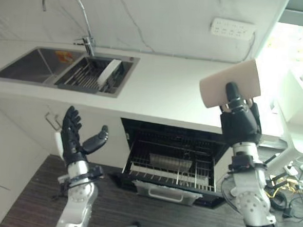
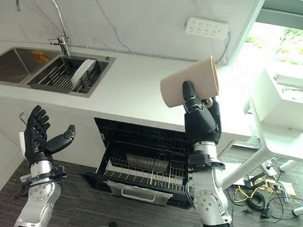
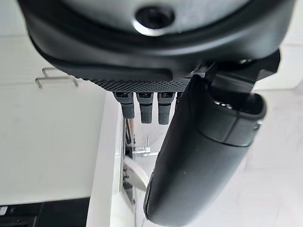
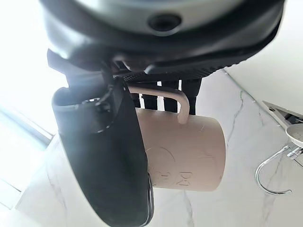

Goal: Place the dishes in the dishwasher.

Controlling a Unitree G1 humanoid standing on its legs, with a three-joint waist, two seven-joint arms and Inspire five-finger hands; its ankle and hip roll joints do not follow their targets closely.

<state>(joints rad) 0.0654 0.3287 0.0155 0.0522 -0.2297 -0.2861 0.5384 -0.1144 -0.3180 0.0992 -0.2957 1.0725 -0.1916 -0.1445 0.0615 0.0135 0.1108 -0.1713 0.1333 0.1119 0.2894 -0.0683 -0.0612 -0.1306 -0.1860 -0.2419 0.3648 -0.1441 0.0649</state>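
A kitchen with a white marble-veined back wall (image 1: 162, 21) and a long white countertop (image 1: 163, 91) runs across the scene, above a dark wood-grain floor (image 1: 28, 198). Set into the countertop on the robot's left is a steel double sink (image 1: 66, 69) with a tall curved tap (image 1: 70, 13) behind it; a white plate (image 1: 108, 72) stands on edge on a rack in the sink's nearer-to-centre basin. A white socket strip (image 1: 232, 28) is fixed to the wall further right. Below the countertop, in the middle, the dishwasher (image 1: 171, 163) is open, its wire rack (image 1: 171, 171) pulled forward and showing a pale rectangular dish (image 1: 170, 161) lying inside. To the left of it, metal bar handles are fixed to a white cabinet front. The right hand (image 1: 239, 121) is raised high in front of the countertop's edge, above and to the right of the open dishwasher, and is closed around a beige mug (image 1: 230, 83). The mug lies on its side in the air, its mouth facing the robot's right. In the right wrist view the mug's handle (image 4: 173, 101) sits against the fingers, with the thumb (image 4: 113, 156) pressed across the body of the mug. The left hand (image 1: 75, 137) is held up at the left, in front of the cabinet below the sink, holding nothing, its fingers straight and spread and the thumb standing out to the side, well apart from the mug and the dishwasher.
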